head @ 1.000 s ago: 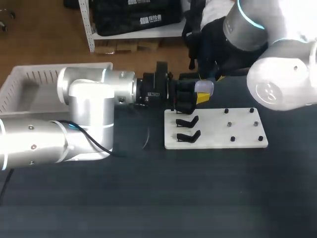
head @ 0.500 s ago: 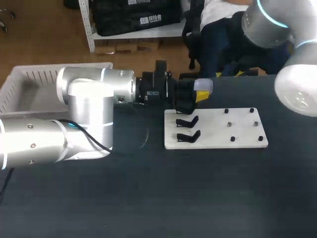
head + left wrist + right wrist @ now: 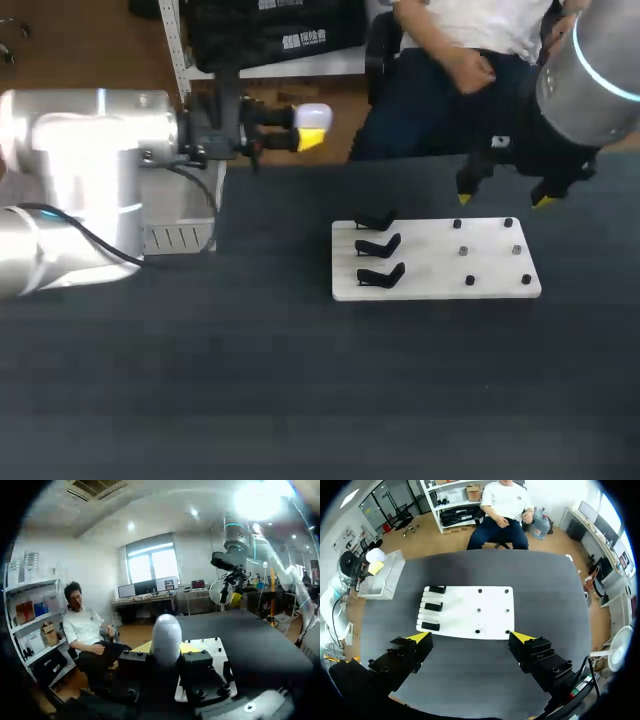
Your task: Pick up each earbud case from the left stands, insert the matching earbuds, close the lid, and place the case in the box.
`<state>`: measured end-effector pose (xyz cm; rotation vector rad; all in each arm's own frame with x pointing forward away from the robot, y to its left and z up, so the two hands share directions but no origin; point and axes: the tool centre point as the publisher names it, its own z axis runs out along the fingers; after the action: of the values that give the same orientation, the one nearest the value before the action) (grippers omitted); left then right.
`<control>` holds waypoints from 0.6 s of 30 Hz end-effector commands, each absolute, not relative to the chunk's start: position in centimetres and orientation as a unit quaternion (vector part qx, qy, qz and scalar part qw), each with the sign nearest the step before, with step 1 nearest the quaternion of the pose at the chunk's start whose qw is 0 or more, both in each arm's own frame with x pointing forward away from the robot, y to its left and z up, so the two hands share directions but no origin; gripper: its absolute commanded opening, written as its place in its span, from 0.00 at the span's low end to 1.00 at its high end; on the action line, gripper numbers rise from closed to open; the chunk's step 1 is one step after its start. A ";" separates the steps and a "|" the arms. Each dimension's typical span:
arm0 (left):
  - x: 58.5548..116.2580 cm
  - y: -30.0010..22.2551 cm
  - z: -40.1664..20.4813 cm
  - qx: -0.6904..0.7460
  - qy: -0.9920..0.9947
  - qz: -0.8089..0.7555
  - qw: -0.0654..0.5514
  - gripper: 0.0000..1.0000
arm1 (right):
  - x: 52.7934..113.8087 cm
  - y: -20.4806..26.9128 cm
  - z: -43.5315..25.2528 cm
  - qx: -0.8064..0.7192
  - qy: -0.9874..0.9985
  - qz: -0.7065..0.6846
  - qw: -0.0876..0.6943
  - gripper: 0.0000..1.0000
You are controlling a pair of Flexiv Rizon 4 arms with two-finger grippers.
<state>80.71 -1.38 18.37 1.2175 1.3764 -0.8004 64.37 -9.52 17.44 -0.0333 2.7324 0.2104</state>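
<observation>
With all three stands (image 3: 378,247) bare, the left jaws gripped a closed white earbud case (image 3: 312,113) near the box (image 3: 175,238) at the tabletop's far left corner, seemingly with only the drop-off left, while the right jaws hung wide open near the far edge.
</observation>
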 end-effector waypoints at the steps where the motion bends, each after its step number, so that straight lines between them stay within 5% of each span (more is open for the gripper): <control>1: 79.1 7.6 19.2 0.479 0.601 -0.302 0.564 0.00 | 62.1 -10.1 17.1 0.001 0.969 0.069 0.238 1.00; 8: 80.0 14.8 18.1 0.462 0.625 -0.273 0.567 0.00 | 60.9 -10.4 17.1 0.012 0.972 0.059 0.226 1.00; 18: 80.6 18.5 12.5 0.425 0.671 -0.264 0.548 0.00 | 61.4 -9.2 18.2 -0.013 0.969 0.071 0.236 1.00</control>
<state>81.39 17.87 13.44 1.0363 1.5891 -0.6443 61.52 -9.47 18.55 -0.0419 2.6796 0.2027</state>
